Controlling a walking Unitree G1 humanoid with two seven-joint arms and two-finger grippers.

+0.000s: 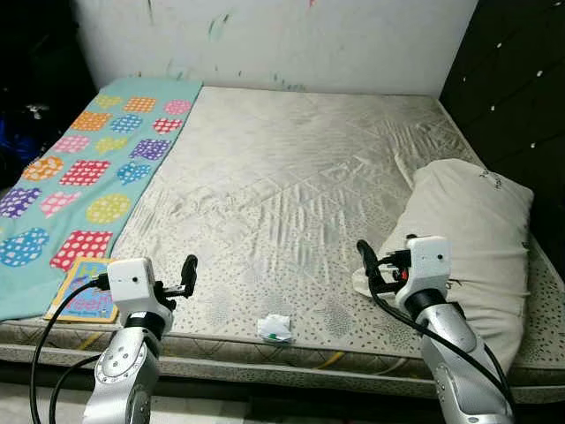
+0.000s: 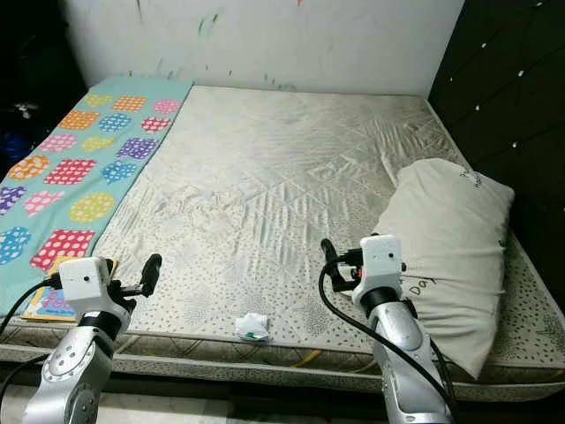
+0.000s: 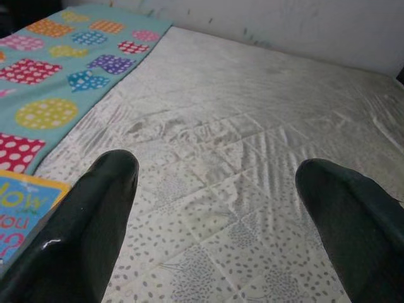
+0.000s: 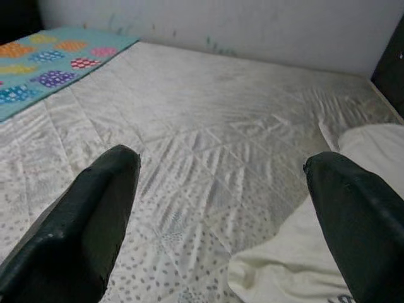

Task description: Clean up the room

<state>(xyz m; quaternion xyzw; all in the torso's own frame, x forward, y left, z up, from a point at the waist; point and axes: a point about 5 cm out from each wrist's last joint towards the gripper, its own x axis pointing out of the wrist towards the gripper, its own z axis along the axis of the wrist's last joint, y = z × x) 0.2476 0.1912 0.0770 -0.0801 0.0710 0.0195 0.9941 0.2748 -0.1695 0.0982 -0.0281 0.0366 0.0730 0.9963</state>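
The fingers [image 3: 95, 221] of the left gripper [image 3: 218, 214] stand spread wide with nothing between them, hovering over the near edge of the bare mattress [image 1: 291, 177]; those of the right gripper [image 4: 221, 208] are equally wide apart and empty, held above the same near edge. Between the two grippers, a little nearer the robot than either set of fingertips, a small crumpled white scrap [image 1: 275, 328] (with a spot of green on it) lies on the mattress close to its edge. Just beside the right fingers, on their outer side, rests a large white pillow [image 1: 468, 238] with some writing on it. To the outer side of the left fingers a teal blanket [image 1: 79, 168] with coloured dotted patches covers the mattress, and a children's book [image 1: 84, 296] lies on its near end.
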